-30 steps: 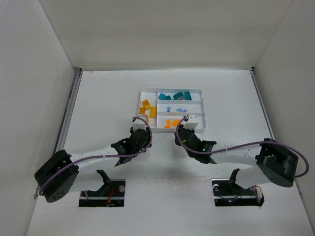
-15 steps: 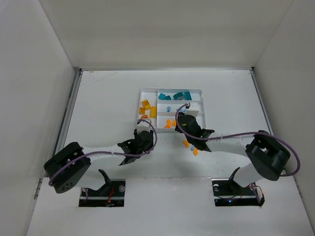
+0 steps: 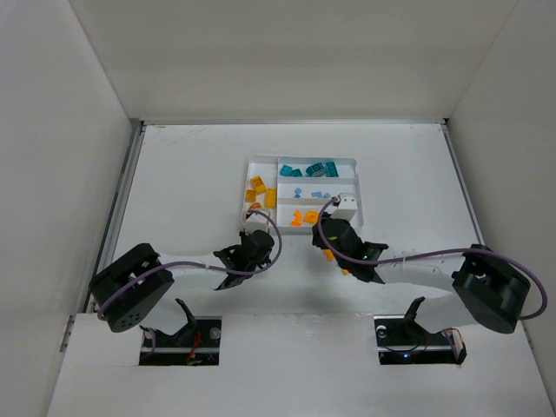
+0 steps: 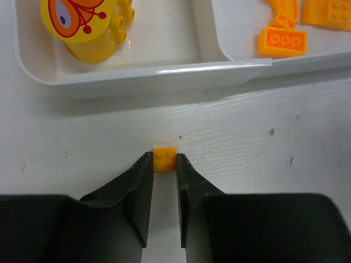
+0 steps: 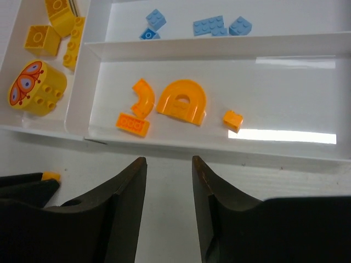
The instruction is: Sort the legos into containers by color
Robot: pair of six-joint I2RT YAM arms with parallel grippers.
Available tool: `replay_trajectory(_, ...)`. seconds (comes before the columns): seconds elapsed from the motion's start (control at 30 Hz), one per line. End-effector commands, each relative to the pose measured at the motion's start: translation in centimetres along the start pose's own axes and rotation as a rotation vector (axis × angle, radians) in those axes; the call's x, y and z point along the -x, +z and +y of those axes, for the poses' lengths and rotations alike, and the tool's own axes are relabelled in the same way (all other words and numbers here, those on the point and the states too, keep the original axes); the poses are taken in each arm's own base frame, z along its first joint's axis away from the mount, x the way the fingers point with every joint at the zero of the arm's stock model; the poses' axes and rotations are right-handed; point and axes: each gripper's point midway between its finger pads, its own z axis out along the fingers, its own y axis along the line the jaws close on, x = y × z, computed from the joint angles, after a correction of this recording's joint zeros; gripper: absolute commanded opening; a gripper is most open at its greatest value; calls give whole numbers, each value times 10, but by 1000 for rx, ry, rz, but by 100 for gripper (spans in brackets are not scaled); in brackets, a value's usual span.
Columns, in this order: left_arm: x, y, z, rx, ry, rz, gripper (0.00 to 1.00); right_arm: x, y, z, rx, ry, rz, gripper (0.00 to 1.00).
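Note:
The white tray [image 3: 349,160] holds teal legos [image 3: 308,169], light blue legos [image 5: 211,26], orange legos [image 5: 182,101] and yellow-orange legos [image 5: 43,38] in separate sections. My left gripper [image 4: 164,160] rests on the table just in front of the tray wall [image 4: 164,76]. It is shut on a tiny yellow-orange brick [image 4: 164,159], which also shows in the right wrist view [image 5: 51,176]. My right gripper [image 5: 169,164] is open and empty in front of the orange section. In the top view the left gripper [image 3: 253,233] and the right gripper [image 3: 323,231] sit side by side.
Two loose orange bricks [image 3: 330,254] [image 3: 345,271] lie on the table beside my right arm. A yellow round piece with a painted face [image 4: 82,22] stands in the tall section. White walls enclose the table on three sides.
My right gripper reached over the tray and has drawn back to its front edge. My left gripper has moved down to the table. The two loose orange bricks have come into view.

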Motion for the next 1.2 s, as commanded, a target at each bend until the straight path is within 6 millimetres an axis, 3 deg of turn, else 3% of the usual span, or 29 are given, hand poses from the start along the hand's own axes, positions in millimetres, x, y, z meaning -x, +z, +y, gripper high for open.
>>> replay_trajectory(0.0, 11, 1, -7, -11, 6, -27, 14, 7, -12, 5, 28, 45, -31, 43)
replay_trajectory(0.17, 36, -11, -22, -67, -27, -78, 12, -11, -25, -5, 15, 46, 20, 40)
replay_trajectory(0.37, 85, -23, -53, -169, -93, -139, 12, -27, -33, -22, -19, 68, 49, 44)
replay_trajectory(0.6, 125, -11, -87, -230, -133, -182, 14, -43, -33, -24, -27, 37, 104, 53)
replay_trajectory(0.9, 129, 26, -95, -197, -135, -150, 21, -58, -31, -24, -45, 42, 143, 55)
replay_trajectory(1.17, 128, 31, -95, -192, -134, -153, 38, -69, -28, -26, -85, 23, 175, 53)
